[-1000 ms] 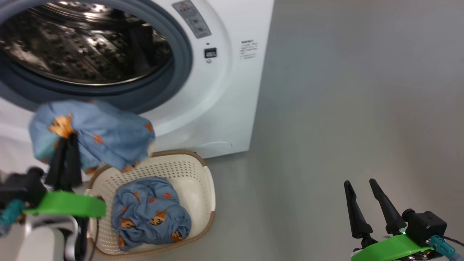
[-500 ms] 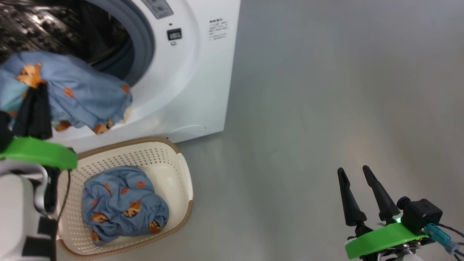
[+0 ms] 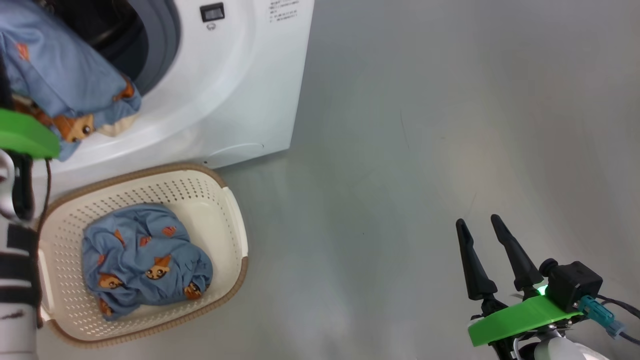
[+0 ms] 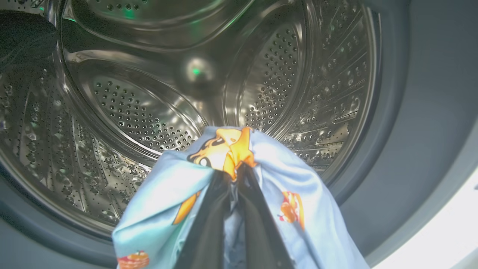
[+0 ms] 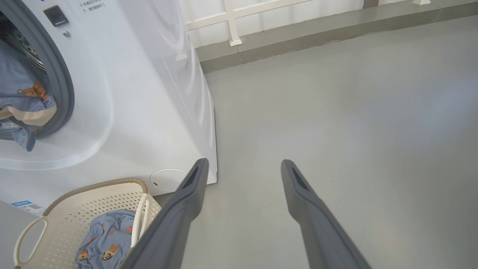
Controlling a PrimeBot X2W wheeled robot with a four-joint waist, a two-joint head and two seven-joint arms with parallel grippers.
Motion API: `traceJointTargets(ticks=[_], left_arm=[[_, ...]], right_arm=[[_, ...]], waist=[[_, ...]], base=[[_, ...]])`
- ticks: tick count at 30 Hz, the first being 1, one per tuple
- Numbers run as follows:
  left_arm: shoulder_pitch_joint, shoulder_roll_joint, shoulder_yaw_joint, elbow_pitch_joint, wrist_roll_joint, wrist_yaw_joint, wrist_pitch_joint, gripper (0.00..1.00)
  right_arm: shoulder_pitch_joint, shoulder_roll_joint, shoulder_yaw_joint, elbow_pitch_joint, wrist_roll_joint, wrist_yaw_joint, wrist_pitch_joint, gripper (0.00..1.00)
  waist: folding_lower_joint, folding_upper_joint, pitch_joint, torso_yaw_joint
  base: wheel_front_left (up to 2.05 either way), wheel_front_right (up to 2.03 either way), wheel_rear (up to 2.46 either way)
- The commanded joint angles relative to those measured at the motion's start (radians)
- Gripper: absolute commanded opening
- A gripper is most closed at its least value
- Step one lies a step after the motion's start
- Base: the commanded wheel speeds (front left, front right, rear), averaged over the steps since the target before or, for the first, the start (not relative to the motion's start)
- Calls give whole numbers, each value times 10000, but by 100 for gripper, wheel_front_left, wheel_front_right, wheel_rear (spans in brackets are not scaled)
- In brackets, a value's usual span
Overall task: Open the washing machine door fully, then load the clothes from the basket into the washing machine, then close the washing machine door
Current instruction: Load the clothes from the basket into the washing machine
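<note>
My left gripper (image 4: 237, 170) is shut on a bunch of the clothes (image 4: 261, 179), light blue with orange figures. It holds them at the mouth of the washing machine (image 3: 240, 75), before the steel drum (image 4: 149, 112). In the head view this bundle (image 3: 60, 70) hangs over the grey gasket's lower lip. More of the clothes (image 3: 145, 260) lie in the cream basket (image 3: 232, 200) on the floor in front of the machine. My right gripper (image 3: 477, 220) stands open and empty over bare floor, far to the right, and shows again in its own wrist view (image 5: 244, 162). The washing machine door is out of view.
Grey floor (image 3: 425, 125) stretches to the right of the machine. A low ledge with a white railing (image 5: 298, 33) runs along the back. A blue label sticker (image 5: 24, 206) sits low on the machine's front, beside the basket handle (image 5: 26, 235).
The head camera has swung, shifting the whole picture left and up. My left gripper has carried the clothes from just above the basket across to the drum opening. The right gripper stays open.
</note>
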Motion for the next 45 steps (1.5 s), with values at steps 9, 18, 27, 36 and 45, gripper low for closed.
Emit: traceJointTargets(ticks=[9, 18, 27, 36, 45], left_arm=[[-1321, 792, 304, 562, 447, 421, -63, 0], [-1999, 840, 171, 959, 775, 636, -63, 0], [-2655, 1102, 172, 1223, 934, 775, -63, 0], [-3230, 1442, 26, 1284, 1173, 824, -63, 0], [-4043, 1728, -100, 1785, 1261, 808, -63, 0]], right_arm=[[-222, -61, 448, -174, -93, 14, -48, 100], [-133, -61, 602, -189, -168, 14, -48, 100], [-89, -60, 652, -237, -232, 14, -48, 100], [-28, -60, 721, -286, -150, 14, -48, 100], [65, -60, 690, -359, -242, 14, -48, 100]], waist=[[0, 0, 523, -180], [0, 0, 678, -198], [0, 0, 1044, -366], [0, 0, 1419, -492], [0, 0, 1950, -560]], base=[[0, 0, 0], [0, 0, 0], [0, 0, 0], [0, 0, 0], [0, 0, 0]])
